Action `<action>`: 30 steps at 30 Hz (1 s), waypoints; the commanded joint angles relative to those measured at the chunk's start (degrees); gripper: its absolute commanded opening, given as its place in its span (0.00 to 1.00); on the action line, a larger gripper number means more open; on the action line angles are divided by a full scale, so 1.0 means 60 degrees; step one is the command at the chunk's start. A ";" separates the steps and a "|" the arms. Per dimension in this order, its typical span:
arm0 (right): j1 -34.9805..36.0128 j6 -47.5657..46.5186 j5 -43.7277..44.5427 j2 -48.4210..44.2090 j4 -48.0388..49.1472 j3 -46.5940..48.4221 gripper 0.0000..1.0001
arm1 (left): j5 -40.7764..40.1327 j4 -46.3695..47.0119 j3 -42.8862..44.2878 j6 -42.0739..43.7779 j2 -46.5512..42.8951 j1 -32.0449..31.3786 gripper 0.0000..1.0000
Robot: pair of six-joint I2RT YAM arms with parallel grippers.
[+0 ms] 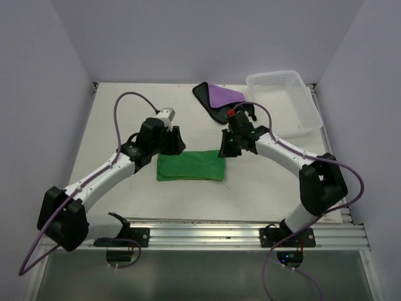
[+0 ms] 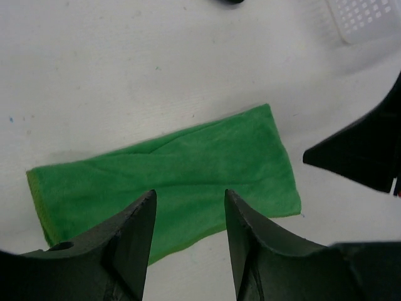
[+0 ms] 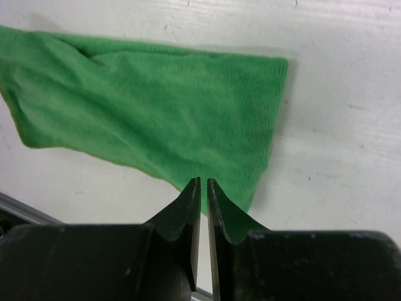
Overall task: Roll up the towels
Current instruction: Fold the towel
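The green towel (image 1: 191, 167) lies folded into a long flat strip in the middle of the table. It also shows in the left wrist view (image 2: 169, 169) and the right wrist view (image 3: 156, 106). The purple towel (image 1: 220, 96) lies flat on a black thing at the back, next to the basket. My left gripper (image 1: 170, 147) hovers over the strip's far left edge, and its jaws (image 2: 189, 197) stand open and empty. My right gripper (image 1: 227, 149) is at the strip's right end. Its jaws (image 3: 203, 183) are shut to a thin slit above the towel's edge, with nothing between them.
A white lattice basket (image 1: 299, 119) stands at the back right, close behind the right arm, and its corner shows in the left wrist view (image 2: 369, 19). The right gripper's dark body (image 2: 363, 150) shows at the right edge of the left wrist view. A metal rail (image 1: 207, 232) runs along the near edge.
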 commanded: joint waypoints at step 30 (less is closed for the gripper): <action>-0.0208 -0.0776 0.0385 0.3941 0.0439 0.1738 0.09 | -0.2463 -0.0864 -0.4248 -0.1534 -0.2772 0.0100 0.49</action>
